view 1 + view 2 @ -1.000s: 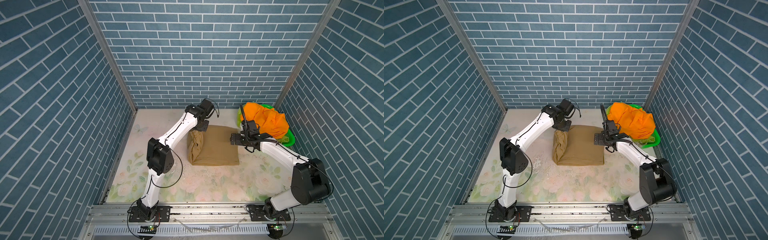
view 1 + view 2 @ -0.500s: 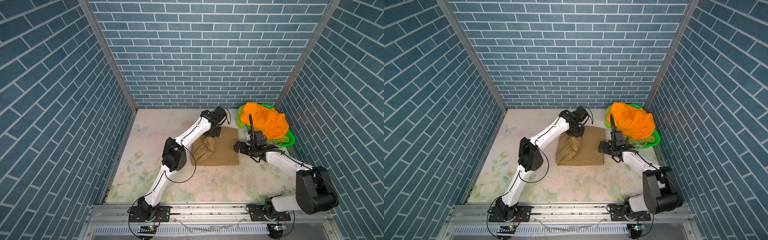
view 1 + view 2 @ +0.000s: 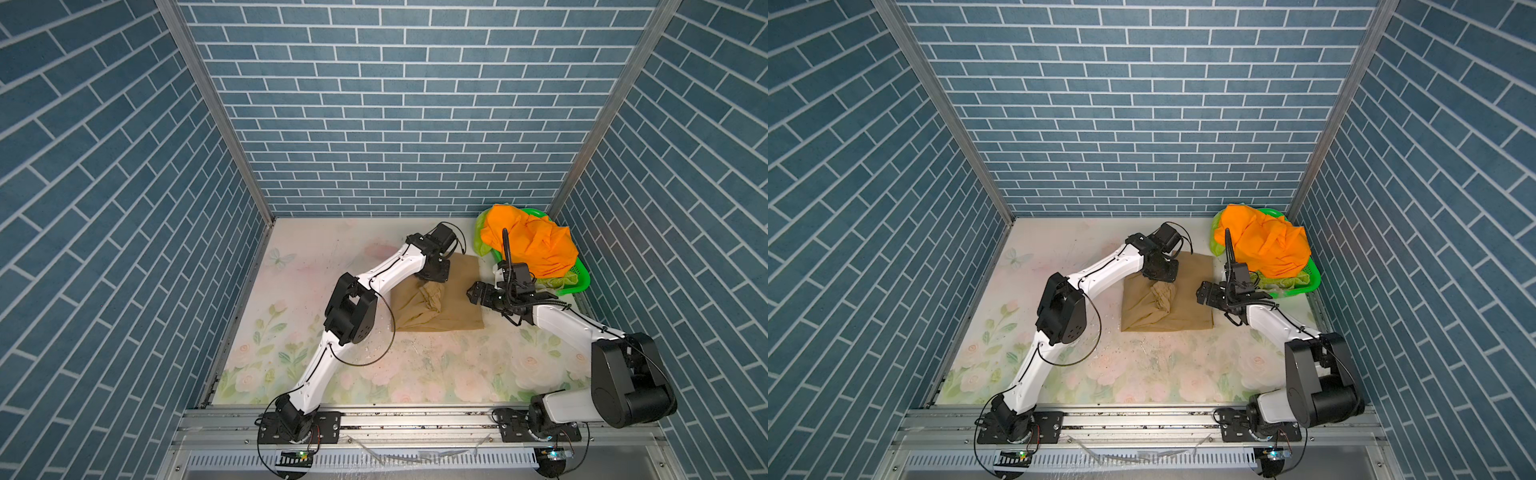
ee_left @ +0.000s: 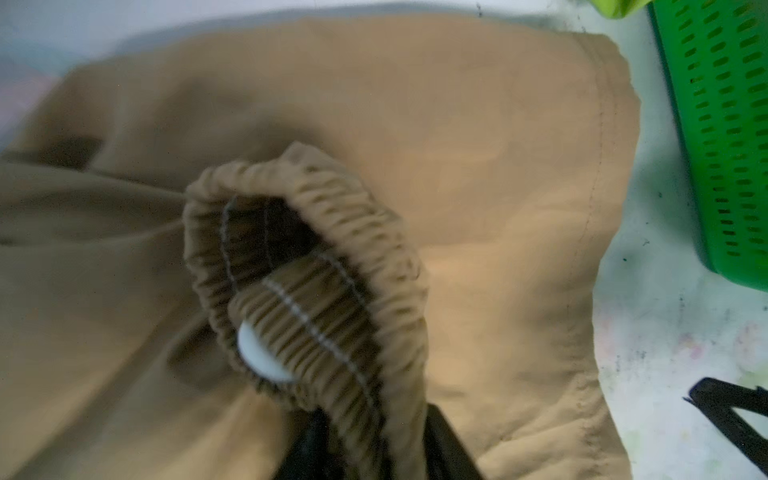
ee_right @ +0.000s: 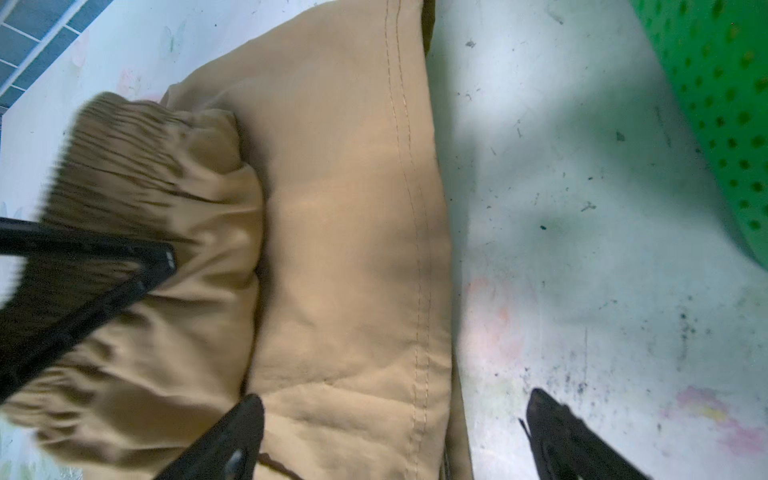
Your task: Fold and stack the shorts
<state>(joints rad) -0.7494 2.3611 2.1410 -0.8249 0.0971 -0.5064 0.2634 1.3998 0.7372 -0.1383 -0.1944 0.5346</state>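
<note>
The tan shorts [image 3: 457, 303] [image 3: 1187, 311] lie flat on the table's middle, their gathered waistband [image 3: 430, 293] [image 4: 332, 216] pulled up in a bunch over the flat part. My left gripper [image 3: 432, 277] [image 3: 1160, 276] [image 4: 365, 436] hangs right above that bunch, jaws parted with the waistband between them. My right gripper [image 3: 473, 293] [image 3: 1202, 293] [image 5: 395, 415] stands wide open at the shorts' right hem [image 5: 415, 249], one finger over cloth and one over bare table. The orange shorts [image 3: 532, 245] [image 3: 1266, 245] are heaped on lime green shorts [image 3: 482, 245] in the basket.
A green perforated basket [image 3: 579, 278] [image 3: 1312, 278] [image 4: 723, 124] [image 5: 723, 83] stands at the back right corner, close to the tan shorts' right edge. Blue brick walls enclose the floral table [image 3: 332, 266] on three sides.
My left gripper carried the waistband from the shorts' left edge rightward over the flat cloth, and its jaws have now parted. My right gripper slid down to the right hem.
</note>
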